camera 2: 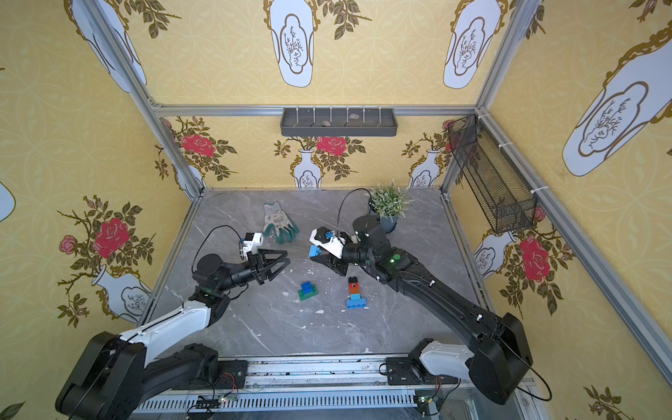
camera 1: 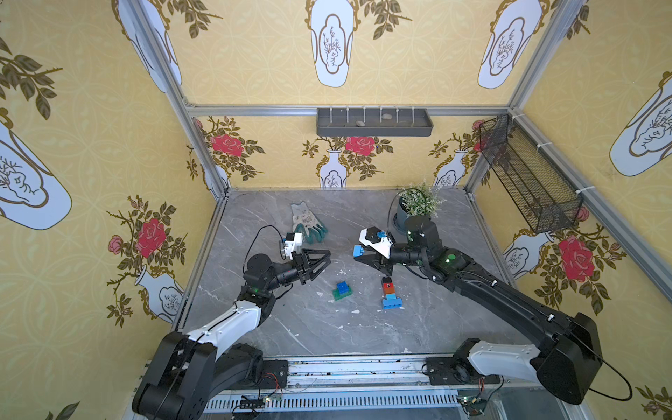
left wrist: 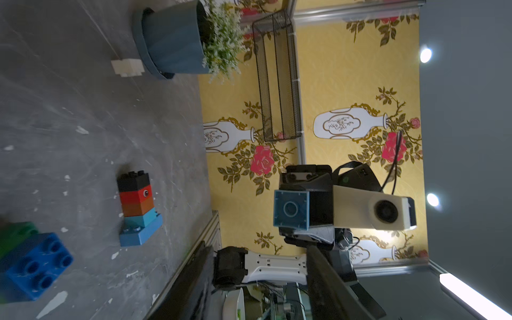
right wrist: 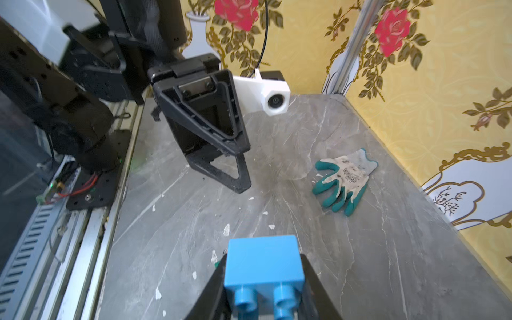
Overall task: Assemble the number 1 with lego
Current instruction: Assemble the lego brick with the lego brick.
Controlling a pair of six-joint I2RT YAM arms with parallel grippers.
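right hand (camera 1: 360, 256) pinching light blue square brick (right wrist: 262, 260); left hand (camera 1: 324, 259) spread; black-red-orange stack (camera 1: 388, 287) on long blue base (camera 1: 392, 304), on bench (camera 1: 291, 327).

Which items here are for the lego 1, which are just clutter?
Job: light blue brick in the right pincer, blue brick on green brick, multicoloured stack, white brick.
Clutter: glove, potted plant, mesh basket, wall tray.

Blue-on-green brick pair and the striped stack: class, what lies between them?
Only tabletop with tiny white flecks; no brick separates the pair from the stack, per both top views and left wrist view.
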